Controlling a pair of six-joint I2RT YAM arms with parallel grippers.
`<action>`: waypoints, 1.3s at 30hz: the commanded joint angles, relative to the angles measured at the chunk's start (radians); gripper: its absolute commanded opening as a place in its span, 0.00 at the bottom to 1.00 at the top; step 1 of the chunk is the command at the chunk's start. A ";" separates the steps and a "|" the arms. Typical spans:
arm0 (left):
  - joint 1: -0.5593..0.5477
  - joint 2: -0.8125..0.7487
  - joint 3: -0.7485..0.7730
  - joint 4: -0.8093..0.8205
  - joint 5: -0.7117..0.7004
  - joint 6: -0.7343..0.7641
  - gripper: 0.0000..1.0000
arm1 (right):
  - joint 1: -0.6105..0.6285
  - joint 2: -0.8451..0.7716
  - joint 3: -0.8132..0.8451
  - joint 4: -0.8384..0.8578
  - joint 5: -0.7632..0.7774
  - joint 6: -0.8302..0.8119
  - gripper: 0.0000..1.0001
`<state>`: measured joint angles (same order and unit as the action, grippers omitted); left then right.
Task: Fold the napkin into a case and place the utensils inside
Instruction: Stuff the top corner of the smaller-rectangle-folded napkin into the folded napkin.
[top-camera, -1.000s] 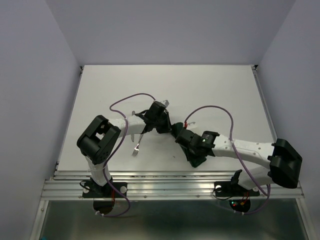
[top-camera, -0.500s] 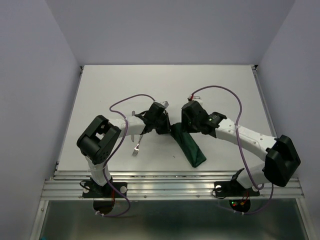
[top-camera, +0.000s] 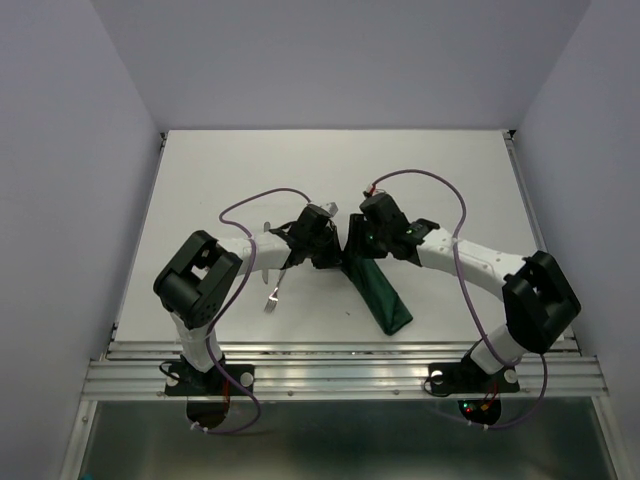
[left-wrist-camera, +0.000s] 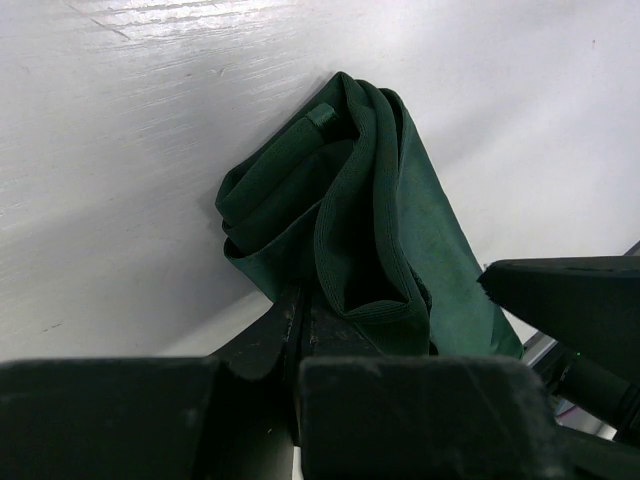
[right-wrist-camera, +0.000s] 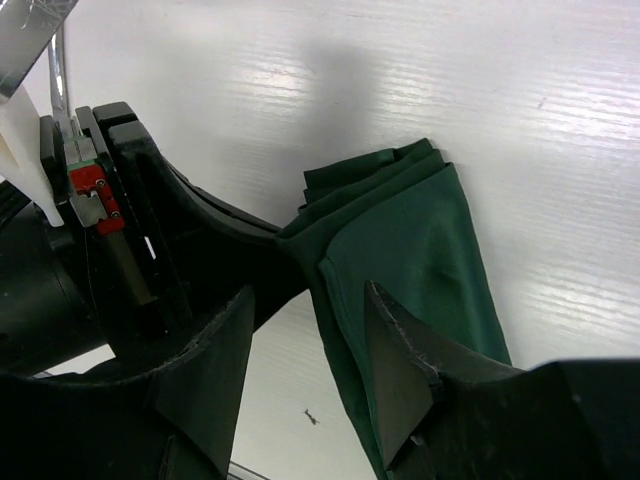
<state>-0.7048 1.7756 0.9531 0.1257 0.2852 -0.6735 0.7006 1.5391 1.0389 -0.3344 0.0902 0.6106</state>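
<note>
Two end effectors: both sat close together at the far end of the napkin (top-camera: 382, 295), near the middle of the worktop (top-camera: 450, 180).
Left end effector (left-wrist-camera: 300, 305): fingers were pressed together, pinching an edge of the folded cloth at the end nearest its wrist camera.
Right end effector (right-wrist-camera: 310, 295): fingers stood apart with nothing clamped between them; a corner of the cloth and the tip of the left end effector showed below the gap.
Contact on the right: whether those fingers touched the cloth could not be told.
Napkin: dark green, folded into a long narrow strip that lay on the worktop, running from the two end effectors toward the near right.
Pinched end: several layers showed there, bunched and slightly parted, with a small hemmed corner sticking up.
Fork (top-camera: 272, 293): silver, on the worktop to the left of the napkin and apart from it, its upper part running under the left arm.
Arms: the left reached in from the near-left base, the right bent across from the near right.
Cables (top-camera: 262, 194): purple, looped above each arm.
</note>
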 joint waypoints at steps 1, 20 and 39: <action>0.007 -0.013 -0.002 0.009 0.011 0.018 0.00 | 0.000 0.016 0.036 0.090 -0.066 -0.023 0.53; 0.007 -0.024 -0.008 0.008 0.006 0.017 0.00 | 0.000 0.076 0.015 0.098 0.006 -0.009 0.20; 0.005 -0.050 0.006 -0.001 0.008 0.005 0.00 | 0.000 0.055 -0.066 0.057 -0.007 0.018 0.01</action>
<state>-0.7048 1.7756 0.9531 0.1230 0.2863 -0.6739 0.7006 1.6127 0.9798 -0.2775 0.0811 0.6174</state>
